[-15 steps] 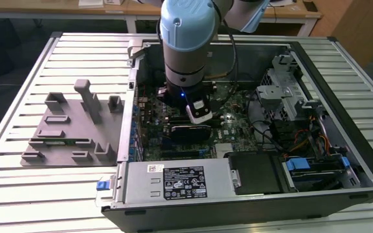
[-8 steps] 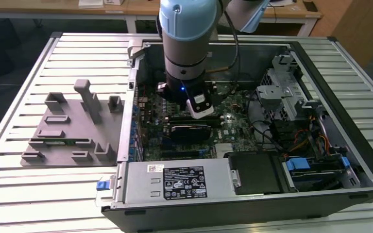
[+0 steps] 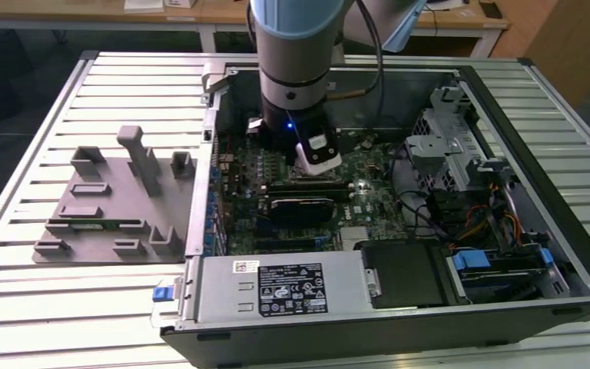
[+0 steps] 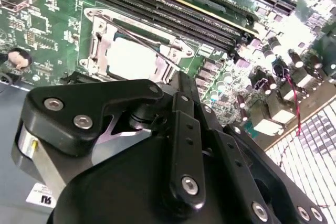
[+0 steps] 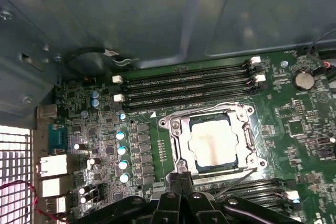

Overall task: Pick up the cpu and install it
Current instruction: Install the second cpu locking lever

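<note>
In the first wrist view, small flat square cpu (image 5: 212,142) with a pale silvery-grey metal top, lying flat inside the shiny metal socket frame (image 5: 175,129) on the green motherboard (image 5: 294,124). Looks level and square to the frame on all sides, top plain and clean, slightly glaring under the light. Seen also in the second wrist view (image 4: 134,59), with a thin wire lever (image 4: 157,45) crossing over it.

Just beside the socket, black gripper (image 5: 181,182), fingers pressed together, pinching nothing, apart from the chip.

Possible trouble, as a judgement: bending the fine contacts under the chip if pushed down off-centre or dragged sideways; catching the wire lever with the closed tips; knocking the row of small round capacitors (image 5: 122,150) near the frame. Around all this, the open dark computer case (image 3: 541,100) on the slatted metal table (image 3: 90,307).
</note>
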`<action>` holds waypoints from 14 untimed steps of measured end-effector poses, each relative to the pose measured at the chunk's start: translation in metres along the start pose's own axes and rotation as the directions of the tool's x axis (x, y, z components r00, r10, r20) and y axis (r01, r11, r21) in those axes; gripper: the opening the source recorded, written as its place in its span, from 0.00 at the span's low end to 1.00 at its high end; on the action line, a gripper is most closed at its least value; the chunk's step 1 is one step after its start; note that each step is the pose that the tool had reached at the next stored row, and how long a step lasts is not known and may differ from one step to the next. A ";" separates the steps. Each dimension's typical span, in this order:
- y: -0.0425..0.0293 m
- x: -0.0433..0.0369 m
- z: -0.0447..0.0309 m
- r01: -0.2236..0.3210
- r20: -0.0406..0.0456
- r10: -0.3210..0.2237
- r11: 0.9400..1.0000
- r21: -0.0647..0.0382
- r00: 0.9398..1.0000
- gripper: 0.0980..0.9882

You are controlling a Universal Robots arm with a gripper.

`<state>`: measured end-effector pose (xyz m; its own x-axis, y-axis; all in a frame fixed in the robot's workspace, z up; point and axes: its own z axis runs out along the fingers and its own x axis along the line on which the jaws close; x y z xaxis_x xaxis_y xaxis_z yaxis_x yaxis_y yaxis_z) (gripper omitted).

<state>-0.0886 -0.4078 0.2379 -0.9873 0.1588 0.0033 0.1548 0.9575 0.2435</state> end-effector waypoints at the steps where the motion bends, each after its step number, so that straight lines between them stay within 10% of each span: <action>1: 0.0003 0.0000 -0.0012 0.000 0.000 0.000 1.000 0.003 1.000 0.01; 5: 0.0020 -0.0004 -0.0073 0.000 0.003 0.000 1.000 0.017 1.000 0.01; 10: 0.0024 -0.0018 -0.0083 0.002 0.013 -0.003 0.996 0.084 1.000 0.01; 14: 0.0034 -0.0082 -0.0080 0.002 0.016 -0.003 0.995 0.102 1.000 0.01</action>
<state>-0.0802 -0.4078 0.2465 -0.9871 0.1593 -0.0132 0.1558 0.9774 0.1432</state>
